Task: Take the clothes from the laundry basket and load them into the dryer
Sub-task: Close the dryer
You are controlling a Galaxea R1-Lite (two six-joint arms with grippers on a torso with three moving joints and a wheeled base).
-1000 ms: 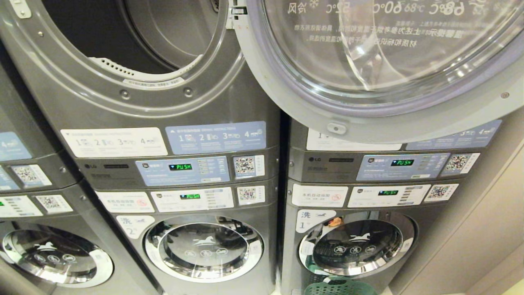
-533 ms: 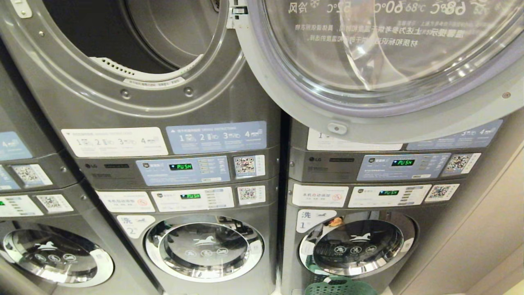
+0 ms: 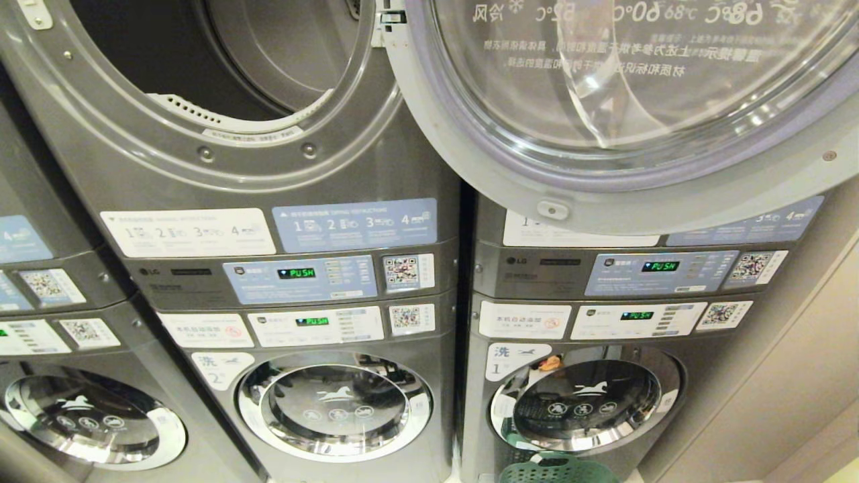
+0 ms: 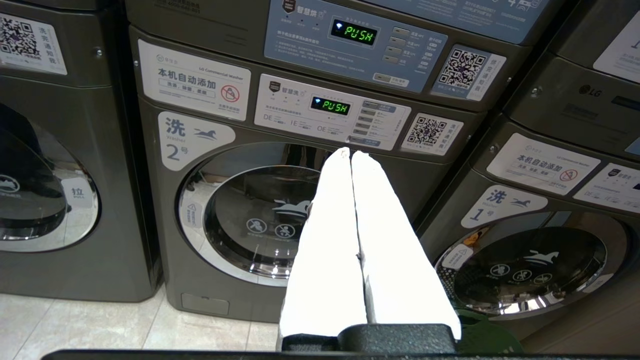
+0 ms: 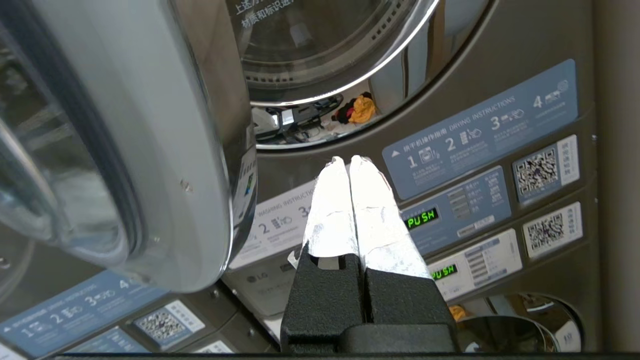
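A: While neither arm is showing in the head view, what is standing out, biggest first?

B: The dryer (image 3: 221, 87) is gaping at eleven o'clock, drum bare, and its door (image 3: 604, 114) is swinging wide toward one o'clock. Below, three washers are sitting shut. The basket (image 3: 557, 469) is peeking in at six o'clock, just a green rim, so I cannot tell what clothes are lying in it.

A: And the grippers?

B: The right gripper (image 5: 348, 162) is hanging beside the door, pointing at the panel (image 5: 452, 210), fingers pressed together on nothing. The left gripper (image 4: 350, 154) is idling before washer 2 (image 4: 250, 220), fingers likewise together, empty.

A: How are the clothes likely handling?

B: I'm judging them light, soft and floppy, probably tangling. I'm favouring pinching a bunched fold near the top of the pile, not a trailing edge.
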